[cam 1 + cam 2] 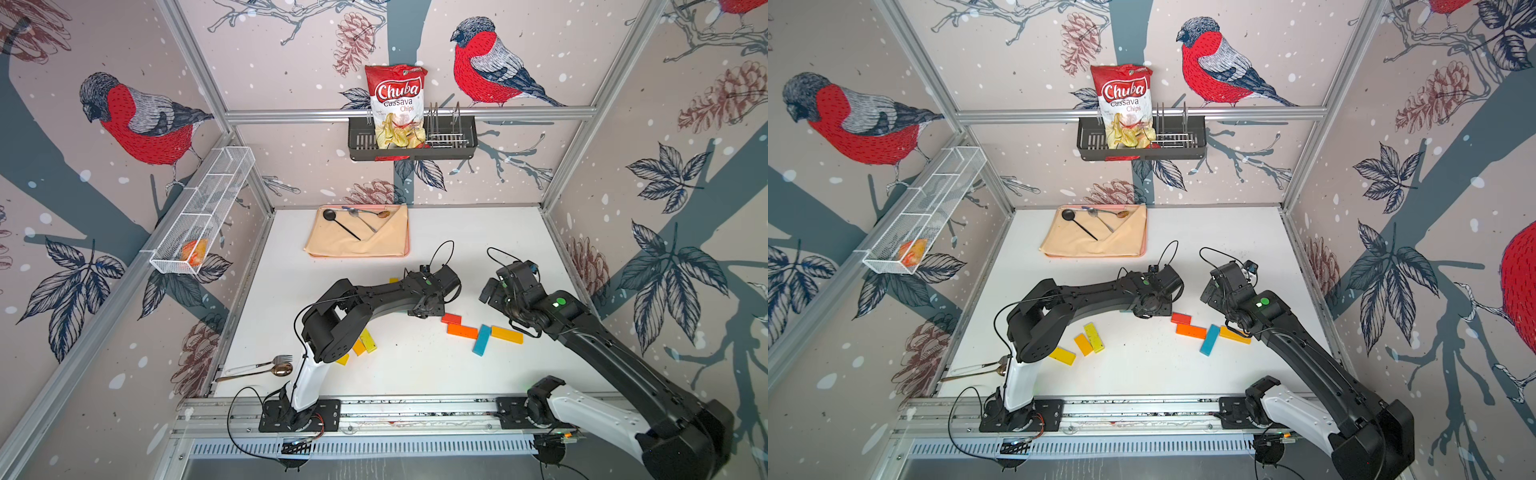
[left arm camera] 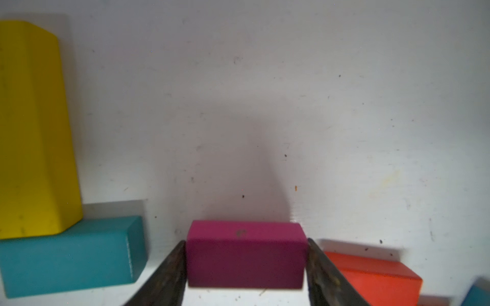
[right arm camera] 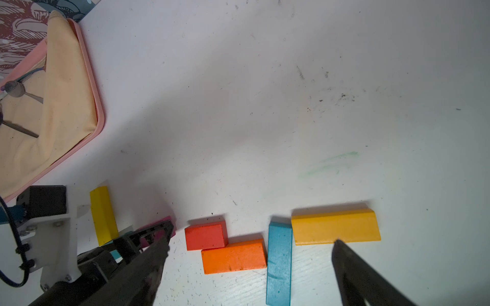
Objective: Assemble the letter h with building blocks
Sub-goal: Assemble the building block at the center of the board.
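While the left gripper (image 2: 246,241) straddles the small magenta rectangular block (image 2: 245,265) (clamped or not, I cannot tell), the right gripper (image 3: 252,243) stands spread wide.

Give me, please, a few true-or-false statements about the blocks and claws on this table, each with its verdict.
1. The magenta block sits between the fingers of the left claw. True.
2. The right claw is shut on the amber block. False: it is open and nothing is between its fingers.
3. The long teal-blue block lies between the orange block and the amber block. True.
4. The red block is stacked on the orange block. False: it lies flat on the table, right beside the orange one.
5. The chip bag stands on the table. False: it stands in the black basket on the back wall.
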Controlling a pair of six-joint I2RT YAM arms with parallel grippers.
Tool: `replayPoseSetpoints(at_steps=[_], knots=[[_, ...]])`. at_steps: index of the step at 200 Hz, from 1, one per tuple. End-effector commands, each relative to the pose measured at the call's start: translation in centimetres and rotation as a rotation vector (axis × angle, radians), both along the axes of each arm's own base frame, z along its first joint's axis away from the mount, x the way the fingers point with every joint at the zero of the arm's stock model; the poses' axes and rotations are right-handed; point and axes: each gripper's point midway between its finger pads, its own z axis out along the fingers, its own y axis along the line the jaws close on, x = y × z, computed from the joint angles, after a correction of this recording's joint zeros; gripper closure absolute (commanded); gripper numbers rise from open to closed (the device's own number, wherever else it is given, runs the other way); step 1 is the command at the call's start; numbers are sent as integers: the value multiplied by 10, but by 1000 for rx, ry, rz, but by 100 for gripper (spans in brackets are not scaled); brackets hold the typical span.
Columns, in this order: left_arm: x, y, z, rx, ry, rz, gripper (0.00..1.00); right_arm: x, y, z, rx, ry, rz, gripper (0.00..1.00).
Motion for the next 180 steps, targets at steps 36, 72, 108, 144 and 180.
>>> replayPoseSetpoints(at_steps=[36,72,108,144,180], knots=[[16,14,57,-45,-99,40,25,6,21,-7,31,29,77,3],[22,80,145,-109,-291,133,28,11,76,-23,49,77,214,5],[12,172,209,-213,-492,215,24,17,145,-57,48,142,318,10],[-3,240,190,-220,-475,307,22,26,172,-91,29,191,343,16],[-16,252,154,-247,-396,335,26,30,180,-107,19,220,379,19]])
